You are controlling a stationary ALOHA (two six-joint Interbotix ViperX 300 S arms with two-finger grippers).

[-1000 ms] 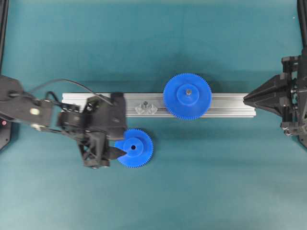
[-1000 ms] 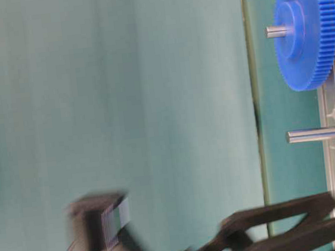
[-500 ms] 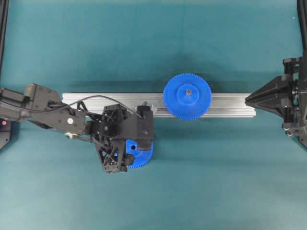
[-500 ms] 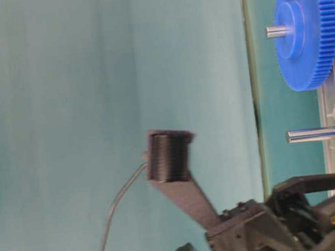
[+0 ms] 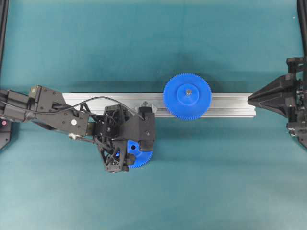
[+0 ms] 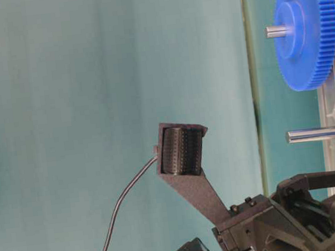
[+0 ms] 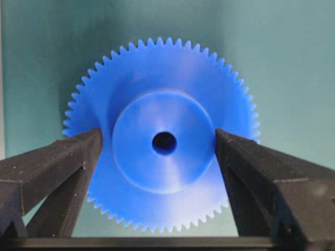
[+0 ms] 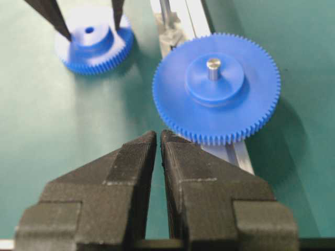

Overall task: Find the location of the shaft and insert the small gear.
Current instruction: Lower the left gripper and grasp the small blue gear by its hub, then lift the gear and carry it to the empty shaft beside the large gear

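Overhead exterior view. The left gripper (image 5: 130, 154) is hanging over the small gear (image 5: 142, 158), covering most of it; part of the hub with its hole and a blue arc of teeth are showing at the gripper's right and lower side. The small gear is lying flat on the green table (image 5: 201, 182), just below the aluminium rail (image 5: 225, 105). The shaft (image 5: 145, 103) is standing on the rail, just above the gripper body and left of the larger gear (image 5: 187, 96), which is sitting on the rail with its own centre pin. The right gripper (image 5: 250, 98) is pointing at the rail's right end, well apart from both gears.

Table-level exterior view (turned sideways). The shaft (image 6: 314, 134) is showing as a bare grey pin rising from its bracket, nothing on it. The larger gear (image 6: 304, 27) is sitting further along the rail. The left arm's body is filling the lower right corner; the small gear is hidden here.

Left wrist view. The left gripper (image 7: 158, 146) is standing spread wide, one finger on each side of the raised hub of the small gear (image 7: 162, 144), close beside it but not clamping.

Right wrist view. The right gripper (image 8: 158, 137) is pressed nearly together, holding nothing. The small gear (image 8: 94, 39) is lying at upper left between the two left fingers (image 8: 51, 14).
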